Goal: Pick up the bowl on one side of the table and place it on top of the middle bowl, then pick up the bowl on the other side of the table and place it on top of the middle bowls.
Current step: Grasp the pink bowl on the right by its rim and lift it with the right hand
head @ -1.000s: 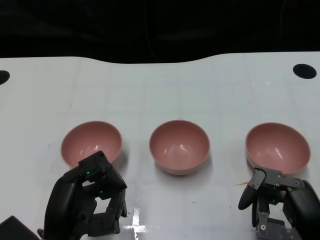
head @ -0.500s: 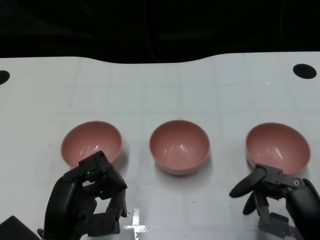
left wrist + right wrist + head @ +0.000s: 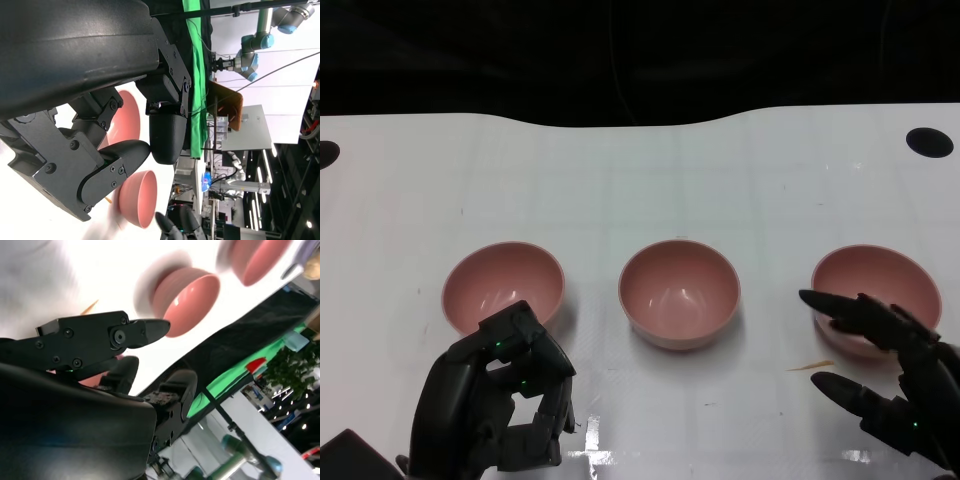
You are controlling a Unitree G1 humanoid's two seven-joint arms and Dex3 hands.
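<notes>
Three pink bowls stand in a row on the white table (image 3: 640,180), all upright, well apart from one another and unstacked: the left bowl (image 3: 504,288), the middle bowl (image 3: 679,293) and the right bowl (image 3: 876,298). My right hand (image 3: 890,375) is where the change lies. One second ago its fingers were folded in, near the table's front edge and just short of the right bowl; half a second ago the thumb had begun to swing out; now the fingers are spread wide apart and empty, and the hand has advanced so that its upper fingers (image 3: 850,308) overlap the near rim of the right bowl, while a lower finger lies over bare table in front of it. Whether they touch the rim I cannot tell. The right wrist view shows the same spread, with a pointed fingertip (image 3: 150,329) near a bowl that is blurred in that view. My left hand (image 3: 495,400) is unchanged across the frames: fingers curled inward on nothing, just in front of the left bowl and apart from it. None of the bowls has moved. A thin tan sliver (image 3: 808,366) lies on the table beside the right bowl, as before.
</notes>
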